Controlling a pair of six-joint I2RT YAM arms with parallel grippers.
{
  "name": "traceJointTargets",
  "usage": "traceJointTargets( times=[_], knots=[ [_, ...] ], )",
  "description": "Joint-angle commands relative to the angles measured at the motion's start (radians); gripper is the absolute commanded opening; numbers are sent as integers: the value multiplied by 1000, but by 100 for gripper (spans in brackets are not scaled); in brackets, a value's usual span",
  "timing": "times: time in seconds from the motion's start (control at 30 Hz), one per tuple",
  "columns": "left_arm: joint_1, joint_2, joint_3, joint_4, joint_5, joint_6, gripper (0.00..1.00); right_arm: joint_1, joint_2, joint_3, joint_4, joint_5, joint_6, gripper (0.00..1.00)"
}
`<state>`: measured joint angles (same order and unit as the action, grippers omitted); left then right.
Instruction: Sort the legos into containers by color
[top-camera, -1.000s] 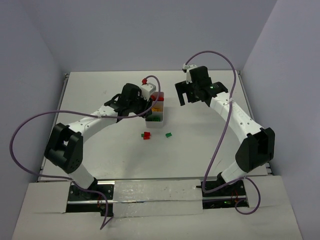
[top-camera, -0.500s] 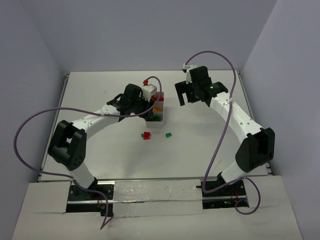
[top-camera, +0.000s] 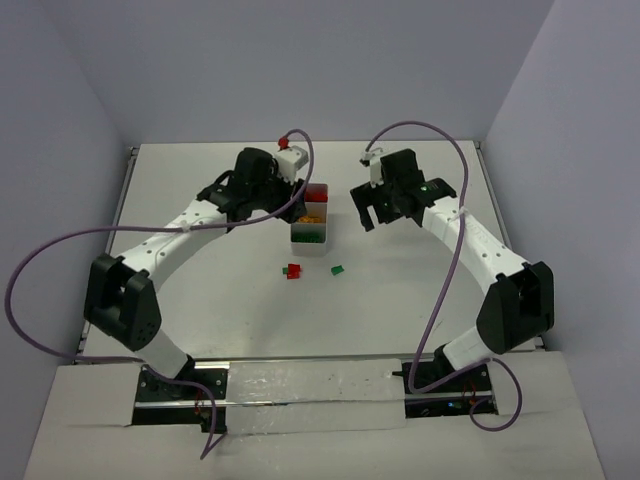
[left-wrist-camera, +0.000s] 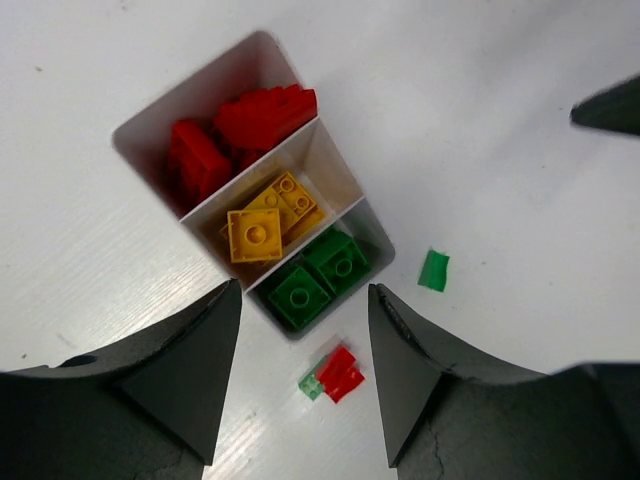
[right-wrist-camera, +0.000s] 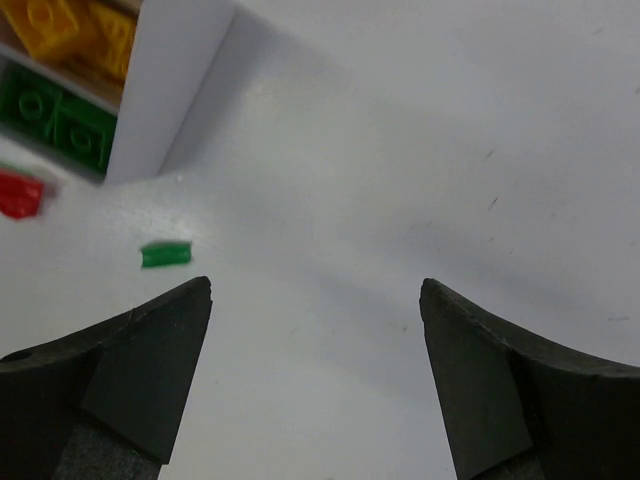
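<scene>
The white three-compartment tray (top-camera: 308, 249) holds red bricks (left-wrist-camera: 240, 130) in the far compartment, yellow bricks (left-wrist-camera: 262, 222) in the middle and green bricks (left-wrist-camera: 320, 275) in the near one. A red-and-green stack (top-camera: 293, 270) (left-wrist-camera: 335, 374) and a single green brick (top-camera: 337, 270) (left-wrist-camera: 434, 270) (right-wrist-camera: 164, 255) lie loose on the table just in front of the tray. My left gripper (top-camera: 289, 204) (left-wrist-camera: 303, 286) hovers open and empty above the tray's left side. My right gripper (top-camera: 365, 208) (right-wrist-camera: 316, 282) is open and empty, right of the tray over bare table.
The tray's side wall (right-wrist-camera: 170, 90) shows at the upper left of the right wrist view. The white table (top-camera: 200, 270) ends at raised edges on the left and right, with grey walls beyond. Purple cables loop from both arms.
My left arm has risen above the tray's left side. My right gripper has shifted slightly nearer. The bricks have not moved.
</scene>
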<state>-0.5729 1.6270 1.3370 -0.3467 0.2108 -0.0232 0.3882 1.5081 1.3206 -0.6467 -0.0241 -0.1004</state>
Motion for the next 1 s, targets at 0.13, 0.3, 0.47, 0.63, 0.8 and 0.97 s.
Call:
traceJointTargets(
  times=[0.13, 0.3, 0.47, 0.63, 0.8, 0.97],
  knots=[
    [238, -230, -27, -168, 361, 21, 62, 68, -64, -118, -18, -202, -218, 78],
    [299, -302, -110, -186, 467, 76, 63, 211, -24, -139, -6, -212, -306, 73],
    [341, -316, -124, -210, 614, 109, 64, 257, 52, -115, 27, -292, -441, 68],
    [367, -308, -111, -250, 688, 149, 65, 270, 122, -83, -22, -370, -658, 68],
    [383, -298, -122, -243, 700, 152, 65, 290, 182, -88, -59, -374, -795, 68],
    [392, -284, -141, -229, 720, 143, 65, 296, 227, -94, -40, -342, -879, 70]
  ],
)
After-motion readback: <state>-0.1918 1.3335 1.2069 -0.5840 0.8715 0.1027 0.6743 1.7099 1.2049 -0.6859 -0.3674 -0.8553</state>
